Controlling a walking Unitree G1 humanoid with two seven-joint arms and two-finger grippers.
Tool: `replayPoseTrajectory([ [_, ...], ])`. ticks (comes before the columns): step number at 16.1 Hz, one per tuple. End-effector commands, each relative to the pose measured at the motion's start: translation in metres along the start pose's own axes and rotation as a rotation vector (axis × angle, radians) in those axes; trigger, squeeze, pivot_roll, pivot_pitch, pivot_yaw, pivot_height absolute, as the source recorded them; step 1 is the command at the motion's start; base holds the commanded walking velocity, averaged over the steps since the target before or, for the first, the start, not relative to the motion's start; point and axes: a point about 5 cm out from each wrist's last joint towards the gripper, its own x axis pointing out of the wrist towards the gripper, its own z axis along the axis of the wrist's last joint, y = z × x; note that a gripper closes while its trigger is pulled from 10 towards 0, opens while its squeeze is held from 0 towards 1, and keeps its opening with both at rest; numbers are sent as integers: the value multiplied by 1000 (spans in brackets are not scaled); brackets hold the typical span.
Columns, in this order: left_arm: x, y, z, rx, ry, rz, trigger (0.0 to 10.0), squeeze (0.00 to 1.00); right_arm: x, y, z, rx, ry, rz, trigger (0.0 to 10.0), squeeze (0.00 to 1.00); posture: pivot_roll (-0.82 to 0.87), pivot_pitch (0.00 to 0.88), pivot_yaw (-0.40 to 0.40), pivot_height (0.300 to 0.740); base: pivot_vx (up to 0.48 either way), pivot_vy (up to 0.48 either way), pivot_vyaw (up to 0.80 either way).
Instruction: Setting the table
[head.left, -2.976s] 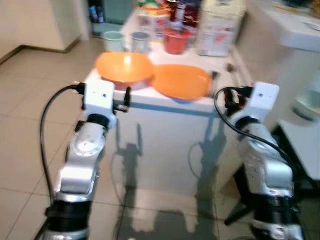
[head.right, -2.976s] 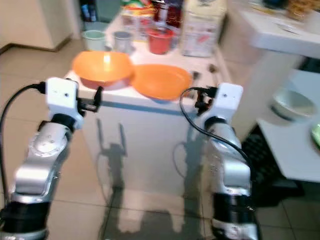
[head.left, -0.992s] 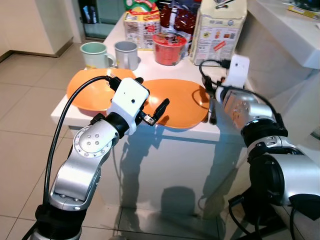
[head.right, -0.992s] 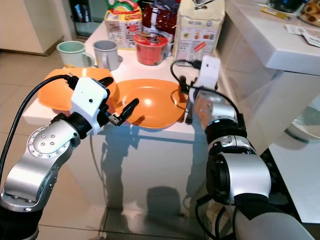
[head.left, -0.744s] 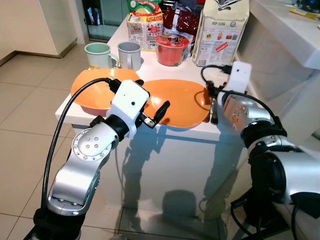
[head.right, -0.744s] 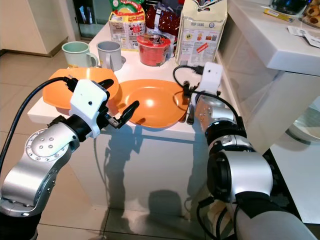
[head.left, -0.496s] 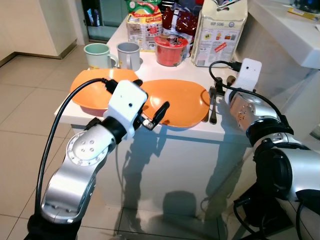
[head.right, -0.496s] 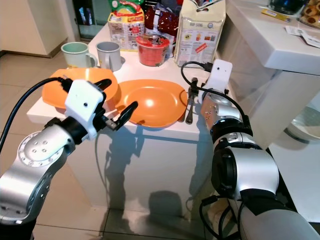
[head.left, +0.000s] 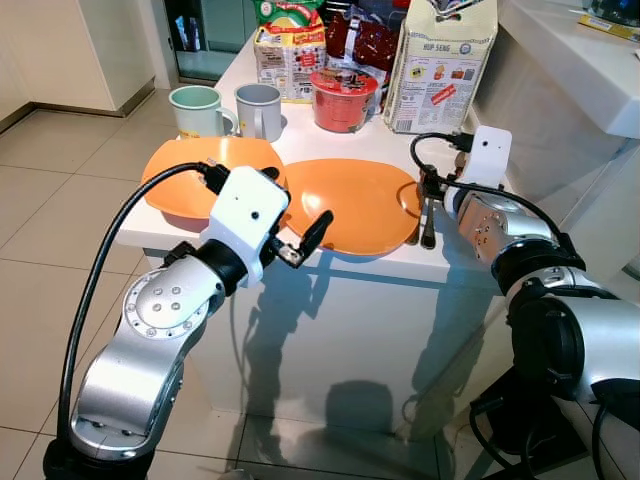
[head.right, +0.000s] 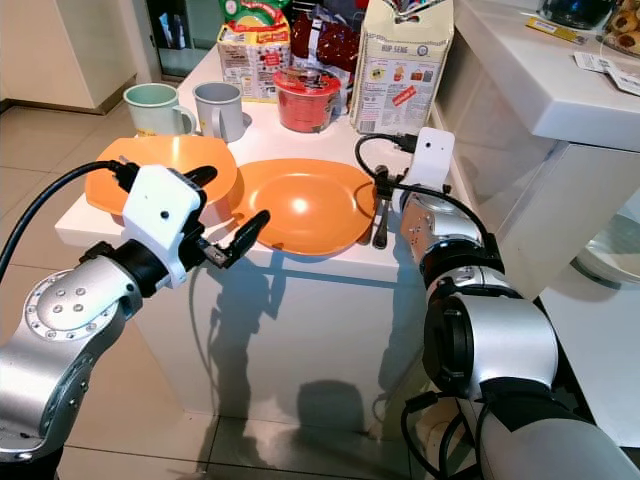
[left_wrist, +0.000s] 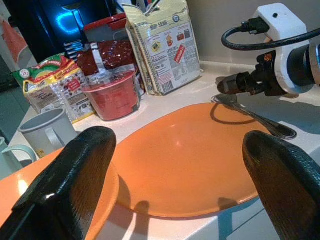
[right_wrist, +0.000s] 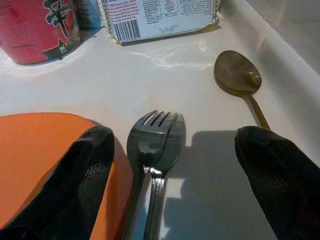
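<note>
**Both claws open at the worktop edge**

The white worktop (head.left: 330, 150) carries two orange plates: one (head.left: 355, 205) near the front edge, the other (head.left: 195, 175) just beside it on the robot's left. The left claw (head.left: 295, 235) hangs at the front edge before the plates, fingers spread wide, holding nothing. The right claw (right_wrist: 172, 165) hovers low over two forks (right_wrist: 155, 145), fingers apart on either side of them, gripping nothing. The forks lie side by side, touching, right against the nearer plate's rim. A spoon (right_wrist: 240, 80) lies near them. Behind stand two mugs (head.left: 225, 110), a red cup (head.left: 343, 98) and a bag (head.left: 443, 65).
</note>
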Motion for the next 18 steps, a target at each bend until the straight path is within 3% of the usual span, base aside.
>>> replayPoseTrajectory([
  [1,-2,-1,1,2,5,-6,10000,0,0,-5,-2,-15,25,-21,9647,0,118,0,-69,740,0,0,0],
  [4,-2,-2,1,1,8,-14,10000,0,0,-8,-10,-4,54,-33,8784,0,115,0,-62,740,0,0,0],
  [5,-2,-2,1,2,10,-17,10000,0,-1,-9,-18,1,96,-24,7294,0,114,0,-62,740,0,0,0],
  [7,-1,-3,1,3,12,-20,10000,0,-1,-11,-23,-6,130,-13,8275,0,114,0,-63,740,0,0,0],
  [8,-1,-3,1,4,13,-21,10000,0,-1,-12,-25,-20,145,-10,9373,0,113,0,-63,740,0,0,0],
  [13,1,-3,2,7,9,-24,10000,0,-2,-20,-28,-56,182,-30,10000,0,111,0,-64,740,0,0,0],
  [15,3,-3,3,8,2,-22,10000,0,-3,-28,-24,-85,180,-44,8078,0,108,0,-64,740,0,0,0],
  [16,3,-3,3,8,0,-21,10000,0,-3,-29,-22,-102,175,-45,6275,0,106,0,-65,740,0,0,0],
  [18,5,-3,4,9,-8,-19,10000,0,-3,-37,-7,-179,137,-52,6431,0,99,0,-64,740,0,0,0],
])
